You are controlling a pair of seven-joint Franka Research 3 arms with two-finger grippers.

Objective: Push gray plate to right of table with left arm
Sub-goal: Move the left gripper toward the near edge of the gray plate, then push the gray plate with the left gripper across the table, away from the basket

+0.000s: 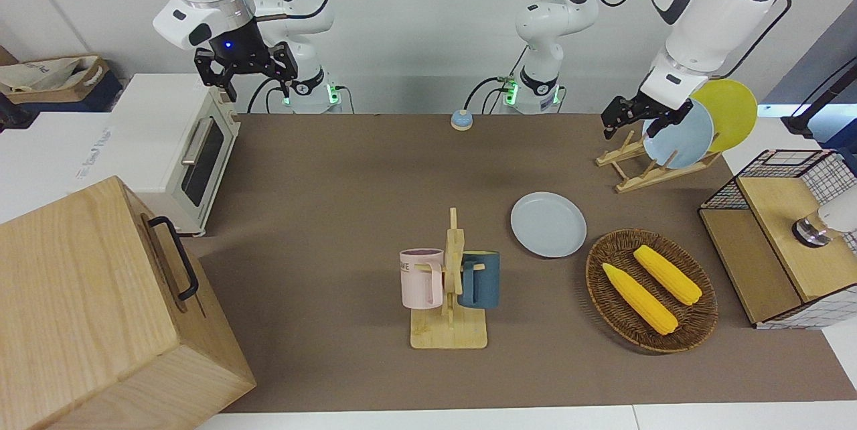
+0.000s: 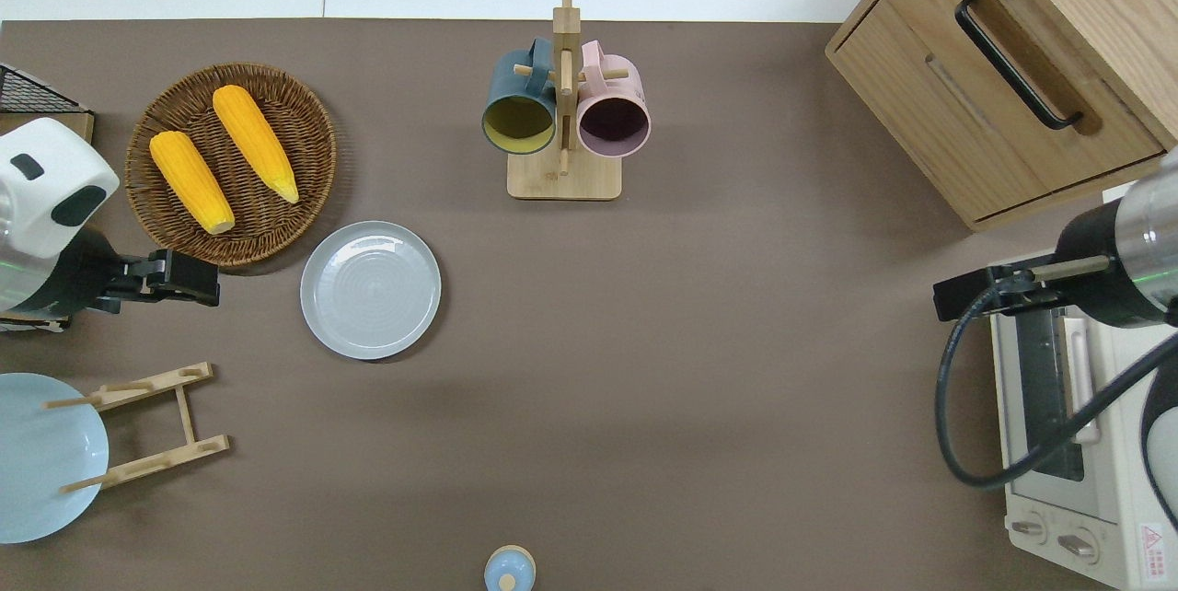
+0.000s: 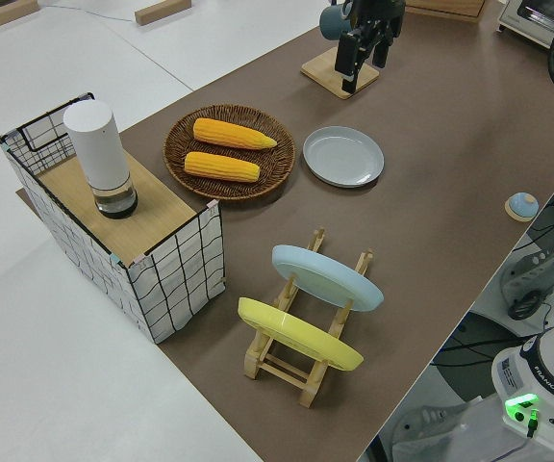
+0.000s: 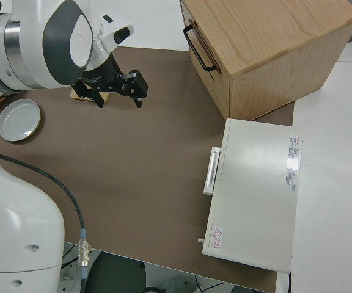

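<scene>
The gray plate (image 1: 548, 224) lies flat on the brown table (image 1: 348, 202), between the mug rack and the wicker basket; it also shows in the overhead view (image 2: 370, 290), the left side view (image 3: 343, 156) and the right side view (image 4: 19, 119). My left gripper (image 1: 636, 120) is open and empty, up in the air. In the overhead view it (image 2: 189, 276) is over bare table just off the basket's rim, beside the plate toward the left arm's end, apart from it. My right gripper (image 1: 258, 85) is open, and that arm is parked.
A wicker basket (image 1: 696, 323) with two corn cobs sits beside the plate. A mug rack (image 1: 450, 323) holds a pink and a dark blue mug. A wooden plate rack (image 1: 643, 172) holds a sky-blue and a yellow plate. A wire basket (image 1: 776, 169), wooden cabinet (image 1: 87, 309), toaster oven (image 1: 181, 149).
</scene>
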